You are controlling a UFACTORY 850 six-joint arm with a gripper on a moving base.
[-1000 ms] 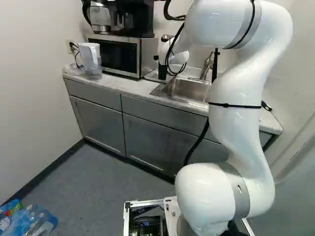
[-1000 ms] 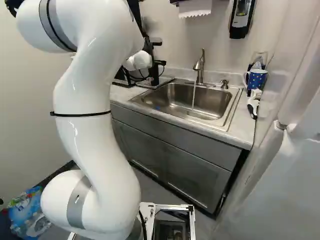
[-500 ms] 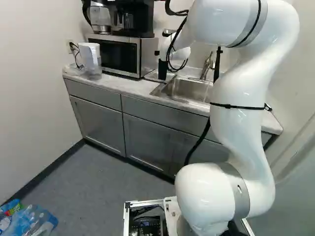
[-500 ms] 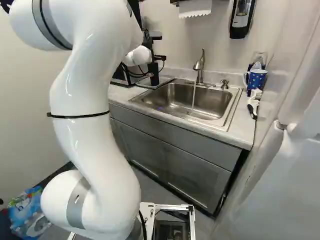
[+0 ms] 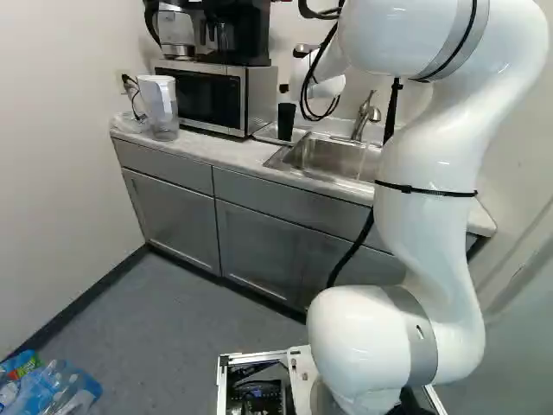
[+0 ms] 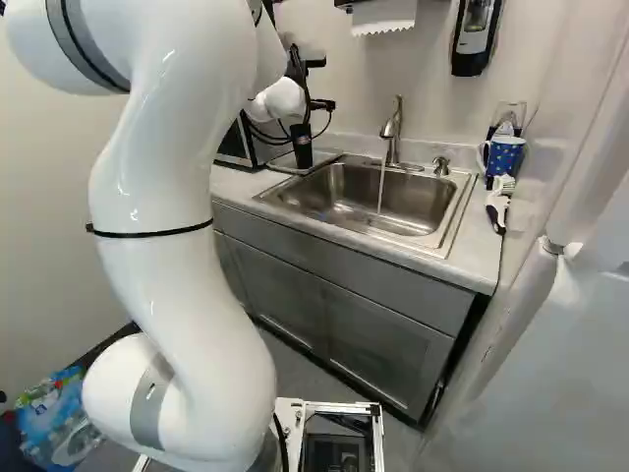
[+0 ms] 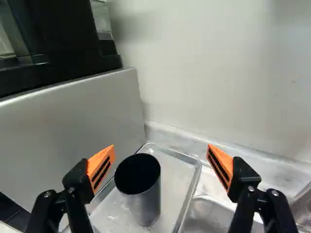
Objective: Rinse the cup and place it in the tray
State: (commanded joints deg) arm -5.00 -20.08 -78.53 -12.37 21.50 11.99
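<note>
In the right base view my gripper [image 6: 322, 105] hangs just above and beside the black cup [image 6: 303, 146]. The cup stands upright on the metal tray [image 6: 329, 157], left of the sink. Seen in the wrist view, the gripper [image 7: 161, 153] is open, orange pads wide apart. The dark cup [image 7: 146, 201] stands below and ahead of it, nearer one finger and touched by neither, its mouth facing up. Bare tray surface [image 7: 176, 179] shows beside the cup. Water runs from the faucet [image 6: 392, 133] into the sink [image 6: 383, 202].
The microwave [image 5: 207, 95] stands beside the tray, with a coffee maker [image 5: 233, 35] on top. A water pitcher [image 5: 160, 104] is at the counter's far left end. Right of the sink are a blue mug [image 6: 505, 153] and a brush [image 6: 498, 202]. A wall rises behind the tray.
My arm has shifted, carrying the open gripper upward and away from around the cup. The cup has stayed where it stands on the tray. The base has not moved.
</note>
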